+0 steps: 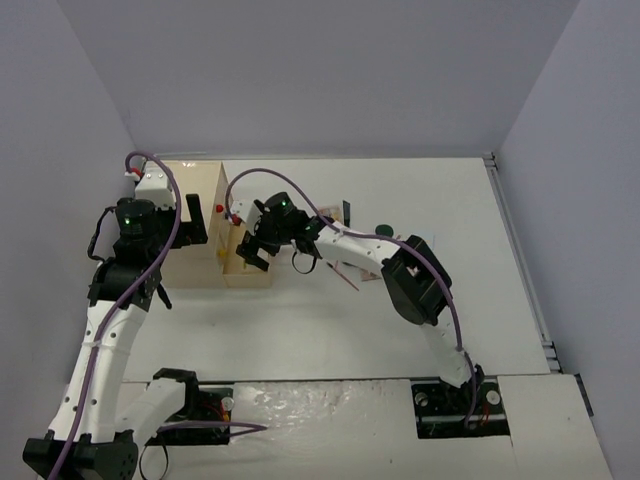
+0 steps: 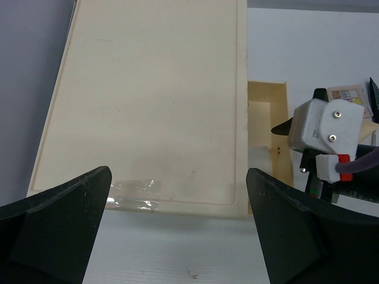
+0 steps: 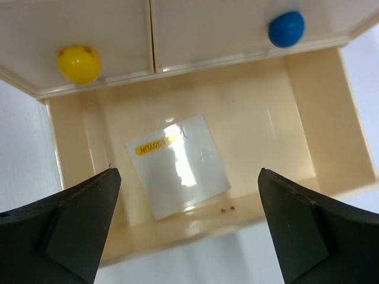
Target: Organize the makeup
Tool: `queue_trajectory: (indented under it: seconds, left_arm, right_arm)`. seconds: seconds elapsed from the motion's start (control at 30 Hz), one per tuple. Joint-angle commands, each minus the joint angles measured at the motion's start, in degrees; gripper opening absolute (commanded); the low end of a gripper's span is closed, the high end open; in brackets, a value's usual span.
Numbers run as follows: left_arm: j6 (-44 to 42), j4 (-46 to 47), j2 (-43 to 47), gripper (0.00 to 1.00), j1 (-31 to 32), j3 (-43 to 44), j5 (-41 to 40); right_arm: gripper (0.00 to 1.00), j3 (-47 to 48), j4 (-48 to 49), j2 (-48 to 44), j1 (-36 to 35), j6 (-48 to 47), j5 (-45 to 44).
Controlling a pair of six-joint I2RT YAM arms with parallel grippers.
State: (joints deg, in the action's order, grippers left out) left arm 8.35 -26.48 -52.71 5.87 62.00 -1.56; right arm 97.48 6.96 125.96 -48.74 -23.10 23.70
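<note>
Glossy white square card [image 3: 177, 165] with a yellow label strip, flat on the floor of the open beige wooden drawer [image 3: 314, 118]. Right gripper [image 3: 188, 174] above it and left gripper [image 2: 177, 173] both gape wide, empty.

Observed: the left arm [image 1: 105, 330] rises from its base at the near left, its upper link leaning forward and the wrist folded over at the top. The left tool [image 2: 179, 171] is angled downward with both dark fingers [image 2: 59, 225] spread wide and nothing between them. The right arm [image 1: 415, 280] climbs from its base at the near right, bends sharply at the elbow and extends leftward toward the centre, where the right tool [image 3: 189, 171] faces down with jaws parted wide and empty, near the left wrist but apart from it.
</note>
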Motion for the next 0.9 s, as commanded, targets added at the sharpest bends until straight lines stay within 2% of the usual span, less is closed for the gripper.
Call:
queue_trajectory:
  seconds: [0.0, 0.13, 0.33, 0.43, 0.57, 0.77, 0.87]
  left_arm:
    - [0.83, 3.85, 0.11, 0.97, -0.42, 1.37, 0.37]
    - [0.8, 3.55, -0.03, 0.97, -0.42, 1.37, 0.34]
    - [1.08, 3.18, -0.74, 0.97, -0.4, 1.77, 0.66]
    - [1.3, 2.69, -1.2, 0.97, -0.42, 2.05, 0.92]
    - [1.49, 2.05, -1.7, 0.97, -0.41, 2.5, 1.31]
    - [1.49, 2.13, -1.7, 0.97, -0.42, 2.43, 1.56]
    - [1.57, 1.66, -2.2, 0.97, -0.35, 2.66, 1.56]
  right_arm:
    - [1.0, -3.27, 6.09, -11.9, 1.28, 4.54, -3.02]
    - [1.0, -9.58, 6.14, -18.51, 2.52, 8.81, -10.63]
    - [1.0, -23.85, 3.7, -28.55, 12.32, 21.92, -39.31]
    - [1.0, -28.47, 2.03, -32.3, 17.16, 27.97, -47.07]
    - [1.0, -35.23, 1.57, -33.7, 26.35, 34.85, -45.82]
    - [1.0, -38.59, 1.66, -30.25, 35.2, 38.57, -41.29]
    - [1.0, -39.72, 2.71, -28.6, 37.18, 39.47, -40.89]
